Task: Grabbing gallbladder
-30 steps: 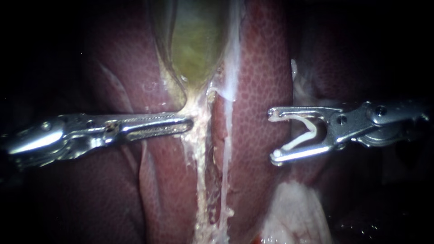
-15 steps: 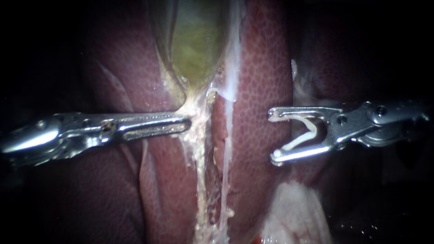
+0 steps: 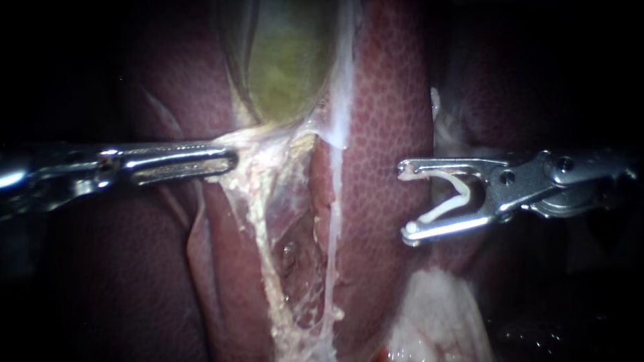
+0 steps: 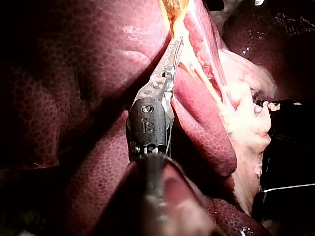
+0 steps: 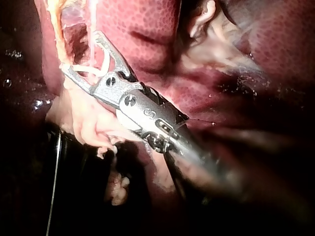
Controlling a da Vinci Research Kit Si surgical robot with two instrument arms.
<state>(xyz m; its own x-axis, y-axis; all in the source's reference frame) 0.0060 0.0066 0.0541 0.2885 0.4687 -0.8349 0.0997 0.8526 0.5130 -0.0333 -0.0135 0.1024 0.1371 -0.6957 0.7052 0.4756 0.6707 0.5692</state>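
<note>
The green gallbladder [image 3: 285,67] lies between dark red lobes of the liver [image 3: 389,121]. My left instrument [image 3: 228,159] is shut on the pale tissue at the gallbladder's lower end and holds it stretched to the left; a thin sheet [image 3: 275,188] fans out below. In the left wrist view the left instrument [image 4: 176,46] has its jaws together on that yellowish tissue. My right instrument [image 3: 404,199] hovers over the liver to the right, apart from the gallbladder, jaws wide with a white V-shaped clip [image 3: 456,194] seated between them. The right wrist view shows the right instrument [image 5: 81,53] and its clip [image 5: 101,66].
A pale whitish strand [image 3: 339,134] runs down along the liver's edge beside the gallbladder. A lump of pale fatty tissue [image 3: 436,315] lies below the right instrument. Liver lobes close in on both sides of the groove.
My left instrument has drawn back to the left with the gallbladder's lower end in its jaws, spreading the pale tissue into a sheet and opening the groove. The right instrument has stayed still.
</note>
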